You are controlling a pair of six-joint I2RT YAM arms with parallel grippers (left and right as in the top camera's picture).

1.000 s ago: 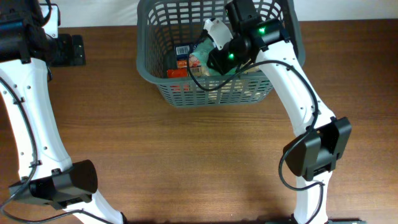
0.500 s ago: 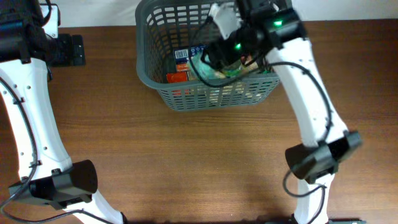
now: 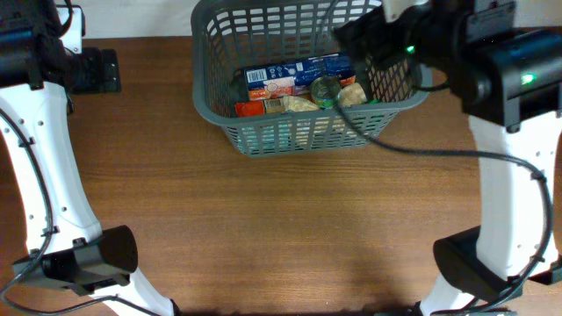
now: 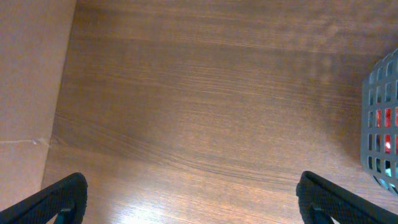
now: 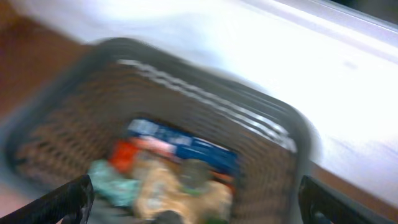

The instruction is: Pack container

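Observation:
The container (image 3: pixel 211 105), a dark grey lattice basket, stands at the table's far edge. In it lie a blue box (image 3: pixel 299 72), red packs (image 3: pixel 248 107), a small can (image 3: pixel 325 88) and beige bags (image 3: pixel 299 104). My right gripper (image 3: pixel 373 51) hangs high above the basket's right half. In the blurred right wrist view my right gripper (image 5: pixel 199 202) is open with nothing between its fingers, and the container (image 5: pixel 292 124) lies below it. My left gripper (image 3: pixel 98 70) stays far left over bare wood. In the left wrist view my left gripper (image 4: pixel 199 199) is open and empty, and the container (image 4: pixel 380 118) shows as a corner at the right.
A white wall strip (image 3: pixel 132 17) runs behind the table's far edge. The brown wooden table (image 3: pixel 281 228) stretches in front of the basket. The right arm's base (image 3: pixel 479 268) and the left arm's base (image 3: pixel 88 259) sit near the front edge.
The right gripper has risen out of the basket and moved right, and its jaws have opened. The basket's contents now show uncovered. The left arm has not moved.

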